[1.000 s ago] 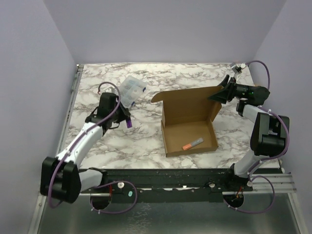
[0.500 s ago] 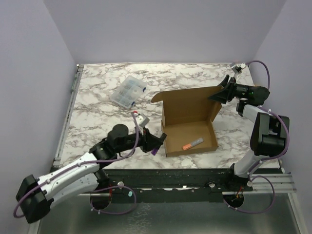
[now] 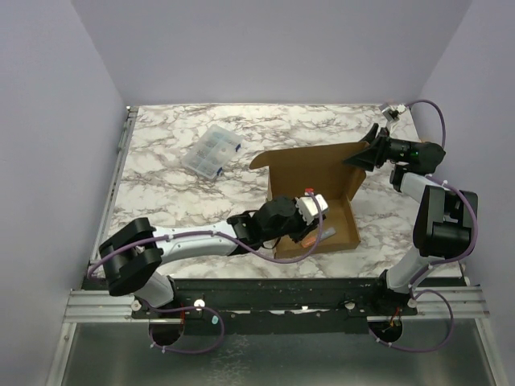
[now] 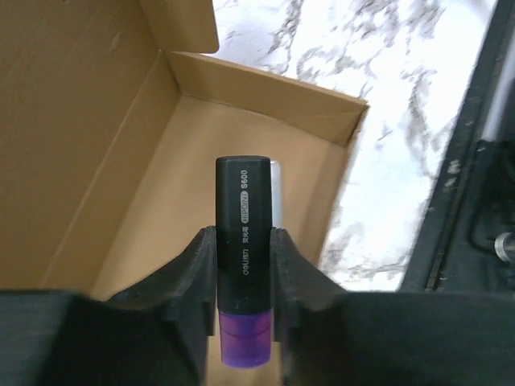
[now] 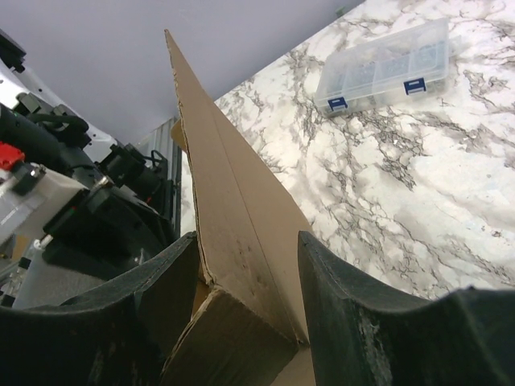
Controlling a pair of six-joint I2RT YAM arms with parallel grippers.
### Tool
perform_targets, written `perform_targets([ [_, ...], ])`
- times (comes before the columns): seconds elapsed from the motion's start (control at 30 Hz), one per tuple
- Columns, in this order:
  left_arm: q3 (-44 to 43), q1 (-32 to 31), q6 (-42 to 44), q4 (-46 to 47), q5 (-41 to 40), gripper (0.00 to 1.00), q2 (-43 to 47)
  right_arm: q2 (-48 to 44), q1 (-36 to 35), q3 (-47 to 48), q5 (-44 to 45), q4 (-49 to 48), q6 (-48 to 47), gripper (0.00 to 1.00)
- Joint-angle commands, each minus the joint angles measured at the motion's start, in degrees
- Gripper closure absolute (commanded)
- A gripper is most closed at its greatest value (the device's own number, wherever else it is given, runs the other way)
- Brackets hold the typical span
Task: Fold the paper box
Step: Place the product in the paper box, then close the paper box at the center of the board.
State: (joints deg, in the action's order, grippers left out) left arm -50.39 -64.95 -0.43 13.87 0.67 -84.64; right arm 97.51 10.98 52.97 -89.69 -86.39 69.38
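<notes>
The brown paper box (image 3: 310,181) lies open at table centre right, its lid standing up at the back. My left gripper (image 3: 308,228) hovers over the box tray, shut on a black highlighter with a purple end (image 4: 243,241). In the left wrist view the gripper (image 4: 243,259) looks down into the tray corner (image 4: 241,129). An orange marker (image 3: 312,238) lies in the tray, partly hidden by the left wrist. My right gripper (image 3: 364,154) grips the lid's far right corner. In the right wrist view its jaws (image 5: 248,241) straddle the cardboard flap (image 5: 233,201).
A small clear plastic compartment case (image 3: 211,150) sits at the back left on the marble table (image 3: 161,193), and also shows in the right wrist view (image 5: 385,68). The black rail (image 3: 322,293) runs along the table's near edge.
My left arm swung from the back left near the clear case to the right, carrying the highlighter over the box tray. The right arm and the lid have not moved.
</notes>
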Motion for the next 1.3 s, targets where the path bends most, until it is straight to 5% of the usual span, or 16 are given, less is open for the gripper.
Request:
perform_targets([
  [0.0, -3.48, -1.76, 6.31, -0.42, -9.12, 0.50, -3.10, 0.55, 0.32, -0.57, -15.71, -15.92, -0.21, 0.44],
  [0.17, -3.54, -1.97, 6.75, -0.74, -12.29, 0.45, 0.50, 1.17, 0.31, -0.63, -15.84, -15.92, -0.46, 0.44],
  [0.43, 7.79, -0.04, -5.92, -4.33, -2.88, 0.50, 19.97, 0.33, 0.35, -1.38, -15.86, -15.92, -0.56, 0.44],
  [0.63, 23.15, 7.25, -19.35, -6.80, -11.03, 0.62, 44.38, -1.31, 0.35, -2.22, -15.81, -15.92, -0.18, 0.44],
  [0.73, 25.21, 12.04, -23.24, -12.74, -17.38, 0.70, 49.81, -2.05, 0.30, -2.59, -15.87, -15.92, 0.09, 0.44],
  [1.27, 25.27, 24.07, -27.71, 22.02, 4.13, 0.68, 16.03, -6.68, 0.35, -8.25, -15.87, -16.00, 0.27, 0.45],
])
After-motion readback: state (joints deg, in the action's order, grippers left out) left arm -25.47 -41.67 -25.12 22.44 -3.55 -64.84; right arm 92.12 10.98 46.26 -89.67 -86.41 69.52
